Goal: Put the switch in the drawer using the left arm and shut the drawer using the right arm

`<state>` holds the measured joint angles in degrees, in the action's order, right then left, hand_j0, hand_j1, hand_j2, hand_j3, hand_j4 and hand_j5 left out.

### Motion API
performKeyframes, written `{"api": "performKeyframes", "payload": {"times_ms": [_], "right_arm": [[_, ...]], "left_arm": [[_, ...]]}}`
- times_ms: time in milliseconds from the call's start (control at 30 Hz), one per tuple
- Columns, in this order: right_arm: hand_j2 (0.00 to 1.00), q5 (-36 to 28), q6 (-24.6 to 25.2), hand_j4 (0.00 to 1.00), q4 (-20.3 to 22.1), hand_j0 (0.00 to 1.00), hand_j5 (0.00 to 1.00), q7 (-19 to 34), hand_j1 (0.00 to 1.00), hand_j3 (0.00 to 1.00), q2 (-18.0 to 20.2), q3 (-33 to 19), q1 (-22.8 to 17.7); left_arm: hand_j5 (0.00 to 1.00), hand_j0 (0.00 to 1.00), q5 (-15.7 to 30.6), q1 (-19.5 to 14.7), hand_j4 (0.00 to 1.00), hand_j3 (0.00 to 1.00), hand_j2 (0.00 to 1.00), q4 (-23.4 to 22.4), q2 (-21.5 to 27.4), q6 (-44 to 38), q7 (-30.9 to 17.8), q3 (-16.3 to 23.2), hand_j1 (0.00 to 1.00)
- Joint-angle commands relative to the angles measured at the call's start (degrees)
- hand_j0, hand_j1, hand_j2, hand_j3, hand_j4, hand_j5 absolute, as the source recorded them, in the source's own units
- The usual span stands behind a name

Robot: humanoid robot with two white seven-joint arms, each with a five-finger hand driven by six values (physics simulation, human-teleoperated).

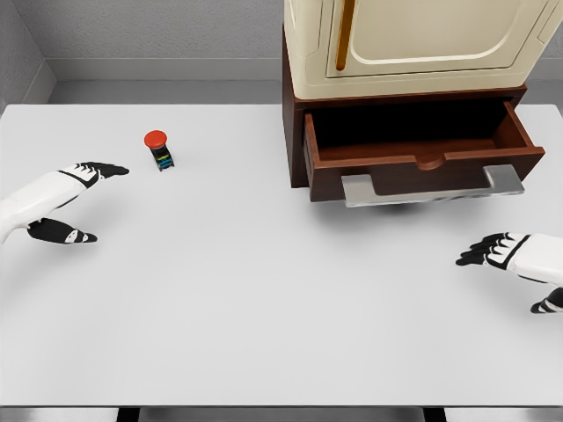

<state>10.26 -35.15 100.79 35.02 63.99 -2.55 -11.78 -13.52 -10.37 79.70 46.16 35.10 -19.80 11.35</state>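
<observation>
Reaching in with our left robot hand [63,204] spread and empty near the red-capped switch [159,150] on the worktop [264,290], we see the drawer [420,149] standing open to receive it, while our right robot hand [510,255] waits open below to shut it.

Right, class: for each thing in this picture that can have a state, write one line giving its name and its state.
drawer: pulled open, nothing visible inside
switch: upright on the table, outside the drawer, untouched
cabinet door: closed
left hand: open, holding nothing, beside the switch but apart from it
right hand: open, holding nothing, below the drawer front, not touching it
</observation>
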Motion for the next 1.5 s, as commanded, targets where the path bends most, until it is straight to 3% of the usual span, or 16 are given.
{"api": "performKeyframes", "payload": {"times_ms": [0, 133, 200, 233, 300, 333, 433, 500, 567, 667, 833, 900, 1133, 1200, 1467], "right_arm": [[1.0, -0.42, 0.15, 1.0, 0.02, 1.0, 1.0, -0.02, 1.0, 1.0, 0.08, 0.09, 0.0], [1.0, -0.59, 0.15, 1.0, 0.02, 1.0, 1.0, -0.02, 1.0, 1.0, 0.0, 0.09, -0.09], [1.0, -0.68, 0.15, 1.0, 0.02, 1.0, 1.0, -0.02, 1.0, 1.0, 0.0, 0.09, 0.44], [0.77, -0.68, 0.15, 0.77, 0.02, 0.77, 0.77, -0.02, 0.77, 0.77, 0.0, 0.09, 0.79], [0.56, -0.68, 0.15, 0.56, 0.02, 0.56, 0.56, -0.02, 0.56, 0.56, 0.0, 0.09, 1.14], [0.54, -0.86, 0.15, 0.54, 0.02, 0.54, 0.54, -0.02, 0.54, 0.54, 0.0, 0.09, 1.4], [0.54, -3.67, 0.15, 0.54, 0.02, 0.54, 0.54, -0.02, 0.54, 0.54, -0.18, -0.61, 1.58], [0.54, -5.6, 0.15, 0.54, 0.02, 0.54, 0.54, -0.02, 0.54, 0.54, -0.18, -0.96, 1.76], [0.55, -6.31, 0.15, 0.55, 0.02, 0.55, 0.55, -0.02, 0.55, 0.55, -0.27, -3.16, 1.76], [0.56, -7.27, 0.15, 0.56, 0.02, 0.56, 0.56, -0.02, 0.56, 0.56, -0.27, -4.21, 1.76], [0.6, -7.8, 0.15, 0.6, 0.02, 0.6, 0.6, -0.02, 0.6, 0.6, -0.44, -4.56, 1.76], [0.6, -7.8, 0.15, 0.6, 0.02, 0.6, 0.6, -0.02, 0.6, 0.6, -0.44, -4.56, 1.84], [0.6, -8.59, 0.15, 0.6, -0.07, 0.6, 0.6, -0.02, 0.6, 0.6, -0.44, -4.56, 2.02], [0.6, -8.59, 0.15, 0.6, 0.02, 0.6, 0.6, -0.02, 0.6, 0.6, -0.53, -4.56, 2.02], [0.64, -8.68, 0.15, 0.64, 0.02, 0.64, 0.64, -0.02, 0.64, 0.64, -0.53, -5.97, 2.99]], "left_arm": [[1.0, 1.0, 0.43, 0.0, 1.0, 1.0, 1.0, 0.02, 0.07, -0.1, 0.03, -0.1, 1.0], [1.0, 1.0, 0.87, -0.44, 1.0, 1.0, 1.0, 0.02, -1.42, -0.1, 0.29, -0.28, 1.0], [1.0, 1.0, 6.57, -0.97, 1.0, 1.0, 1.0, -0.07, -1.6, -0.1, 0.55, -0.19, 1.0], [1.0, 1.0, 8.69, -1.93, 1.0, 1.0, 1.0, 0.02, -2.13, -0.1, 0.55, 0.34, 1.0], [1.0, 1.0, 13.08, -4.92, 1.0, 1.0, 1.0, -1.91, -4.67, -0.1, 0.11, 0.42, 1.0], [1.0, 1.0, 13.61, -6.59, 1.0, 1.0, 1.0, -3.23, -6.34, -0.1, 0.03, 0.51, 1.0], [1.0, 1.0, 13.61, -12.74, 1.0, 1.0, 1.0, -9.64, -12.41, -0.1, -2.87, 2.36, 1.0], [1.0, 1.0, 13.44, -17.14, 1.0, 1.0, 1.0, -17.91, -16.71, -0.1, -5.77, 2.8, 1.0], [1.0, 1.0, 13.44, -19.42, 1.0, 1.0, 1.0, -22.92, -18.74, -0.1, -7.01, 3.59, 1.0], [1.0, 1.0, 14.31, -20.04, 1.0, 1.0, 1.0, -26.78, -20.85, -0.1, -7.01, 4.03, 1.0], [1.0, 1.0, 25.83, -21.36, 1.0, 1.0, 1.0, -31.36, -21.2, -0.1, -7.36, 3.85, 1.0], [1.0, 1.0, 28.29, -21.88, 1.0, 1.0, 1.0, -32.76, -21.46, -0.1, -7.44, 3.59, 1.0], [0.99, 0.99, 25.74, -24.61, 0.99, 0.99, 0.99, -40.85, -23.66, -1.09, -7.18, 4.03, 0.99], [0.99, 0.99, 23.81, -26.89, 0.99, 0.99, 0.99, -45.59, -25.15, -1.7, -7.09, 4.03, 0.99], [0.99, 0.99, 23.19, -28.83, 0.99, 0.99, 0.99, -49.2, -26.65, -6.45, -6.74, 3.41, 0.99]]}}
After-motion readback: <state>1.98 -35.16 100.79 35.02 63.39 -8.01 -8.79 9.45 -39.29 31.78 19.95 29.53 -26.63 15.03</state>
